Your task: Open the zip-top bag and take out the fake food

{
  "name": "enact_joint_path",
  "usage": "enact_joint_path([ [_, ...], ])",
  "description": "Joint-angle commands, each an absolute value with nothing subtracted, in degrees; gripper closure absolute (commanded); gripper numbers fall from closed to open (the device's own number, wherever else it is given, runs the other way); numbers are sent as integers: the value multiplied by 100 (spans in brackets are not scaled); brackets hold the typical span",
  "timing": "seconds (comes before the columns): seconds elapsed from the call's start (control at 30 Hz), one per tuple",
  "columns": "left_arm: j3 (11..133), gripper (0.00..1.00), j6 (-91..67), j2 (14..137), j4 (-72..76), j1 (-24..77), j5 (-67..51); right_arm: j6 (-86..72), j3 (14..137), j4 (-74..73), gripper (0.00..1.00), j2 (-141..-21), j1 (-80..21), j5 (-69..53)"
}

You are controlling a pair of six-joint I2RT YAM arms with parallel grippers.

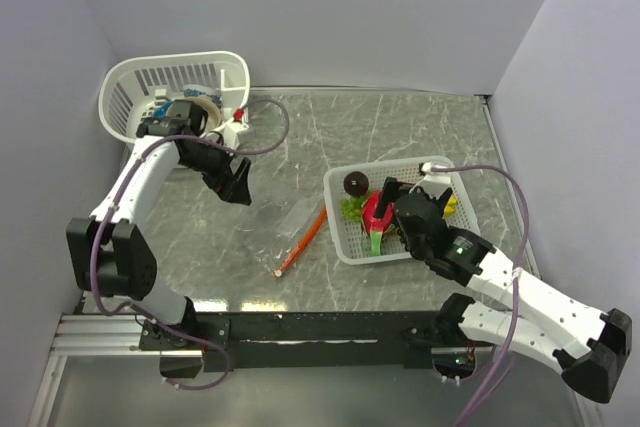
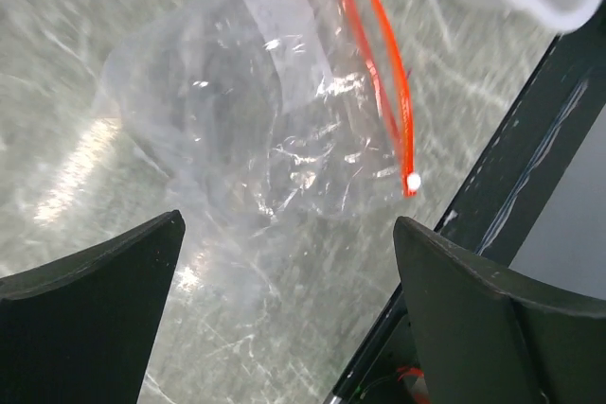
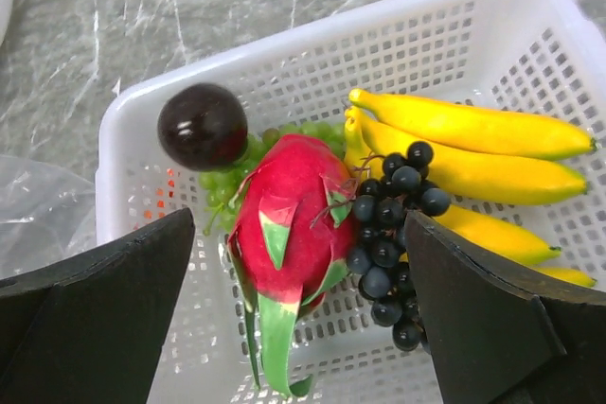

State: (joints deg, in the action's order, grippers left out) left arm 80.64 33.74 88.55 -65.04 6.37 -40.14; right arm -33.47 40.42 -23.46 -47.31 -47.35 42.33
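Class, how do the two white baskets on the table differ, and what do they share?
The far basket is rounded with tall walls; the near basket is rectangular and shallow. The far basket holds a bowl; the near basket holds toy fruit. Both are white mesh plastic.

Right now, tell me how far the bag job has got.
Done, it seems: the zip-top bag lies empty on the table; dragon fruit and bananas sit in the white basket. In hand: nothing, left tool and right tool both open. To do: nothing that shows.
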Motion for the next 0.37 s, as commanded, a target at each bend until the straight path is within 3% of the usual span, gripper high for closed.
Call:
enact_joint_path([
  [0.0, 8446, 1, 2971, 8517, -6662, 387, -4639, -3805, 4588, -3514, 0, -4799, -4720, 4570],
  [0.33, 8262, 1, 3068, 8438, -6821, 17, -5124, -3120, 4333, -3304, 0, -3428, -4720, 3578],
])
